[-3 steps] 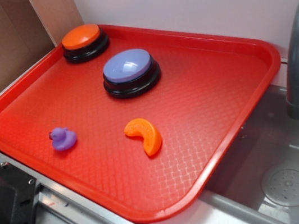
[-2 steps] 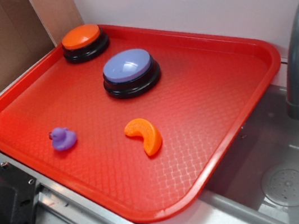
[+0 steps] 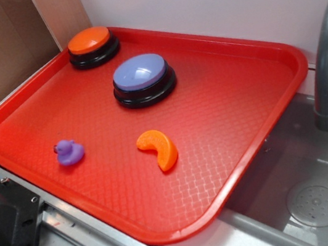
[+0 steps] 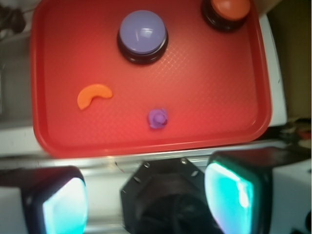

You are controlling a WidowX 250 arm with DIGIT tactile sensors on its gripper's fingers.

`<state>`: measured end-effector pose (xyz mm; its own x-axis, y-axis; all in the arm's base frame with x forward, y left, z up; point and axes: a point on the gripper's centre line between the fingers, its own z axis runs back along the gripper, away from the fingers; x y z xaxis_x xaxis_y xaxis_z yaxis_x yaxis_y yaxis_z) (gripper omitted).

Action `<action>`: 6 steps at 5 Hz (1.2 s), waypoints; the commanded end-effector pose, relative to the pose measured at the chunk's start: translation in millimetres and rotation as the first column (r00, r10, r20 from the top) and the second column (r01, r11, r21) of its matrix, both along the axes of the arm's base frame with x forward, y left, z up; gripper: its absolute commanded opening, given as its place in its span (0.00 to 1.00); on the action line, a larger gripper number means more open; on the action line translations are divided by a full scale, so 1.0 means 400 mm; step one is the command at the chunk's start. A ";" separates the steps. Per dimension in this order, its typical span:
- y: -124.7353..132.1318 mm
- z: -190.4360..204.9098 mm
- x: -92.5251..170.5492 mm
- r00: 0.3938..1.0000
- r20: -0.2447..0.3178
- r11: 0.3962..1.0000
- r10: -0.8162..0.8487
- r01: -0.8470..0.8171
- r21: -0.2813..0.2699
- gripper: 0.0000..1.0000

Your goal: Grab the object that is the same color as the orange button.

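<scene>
Two buttons to ignore; tool (image 4: 144, 192) hangs released, so aim for orange slice (image 4: 94, 95) at ten o'clock of purple duck (image 4: 158, 118) in the wrist view.

orange slice (image 3: 158, 148): small glossy orange crescent toy, lay flat on the red tray (image 3: 232, 118), in the near half, ends curving toward the tray's front edge; free of contact with anything else; seen also from the wrist view (image 4: 94, 95). orange button (image 3: 90, 41): round domed orange cap on a black circular base, sat upright in the tray's far left corner, well apart from the slice; partly cropped in the wrist view (image 4: 229, 10).
</scene>
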<state>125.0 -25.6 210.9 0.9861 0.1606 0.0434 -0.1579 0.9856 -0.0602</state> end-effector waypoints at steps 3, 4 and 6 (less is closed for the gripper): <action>-0.157 -0.207 0.136 0.921 0.099 0.925 0.376 -0.368 -0.090 1.00; -0.165 -0.283 0.161 0.844 0.072 0.840 0.532 -0.516 -0.164 1.00; -0.181 -0.403 0.202 0.786 0.052 0.783 0.616 -0.604 -0.146 1.00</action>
<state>197.4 -97.7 42.2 0.6698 0.7402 0.0586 -0.7223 0.6678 -0.1799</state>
